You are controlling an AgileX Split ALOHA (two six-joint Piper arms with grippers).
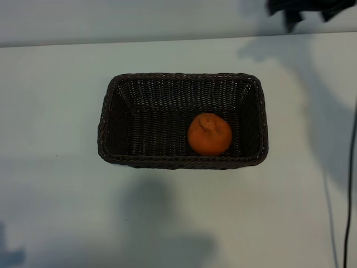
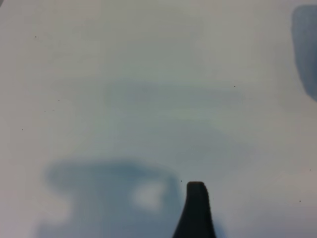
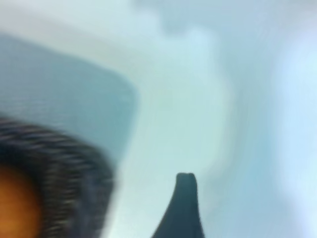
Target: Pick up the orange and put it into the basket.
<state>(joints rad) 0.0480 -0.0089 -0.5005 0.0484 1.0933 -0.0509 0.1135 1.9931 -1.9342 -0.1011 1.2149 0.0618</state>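
Note:
The orange (image 1: 209,134) lies inside the dark woven basket (image 1: 114,120), toward its right end, with its puckered stem end up. Nothing touches it. My right gripper (image 1: 304,12) shows only as dark parts at the top right edge of the exterior view, well clear of the basket. In the right wrist view one of its fingers (image 3: 184,208) stands over bare table, with the basket rim (image 3: 64,168) and a slice of the orange (image 3: 15,208) off to one side. One left finger (image 2: 196,210) hangs over bare table, nothing beside it. Both grippers are open and empty.
The basket stands mid-table on a pale surface (image 1: 61,212). A dark cable (image 1: 350,184) runs down the right edge. The table's far edge (image 1: 139,40) meets a wall behind the basket.

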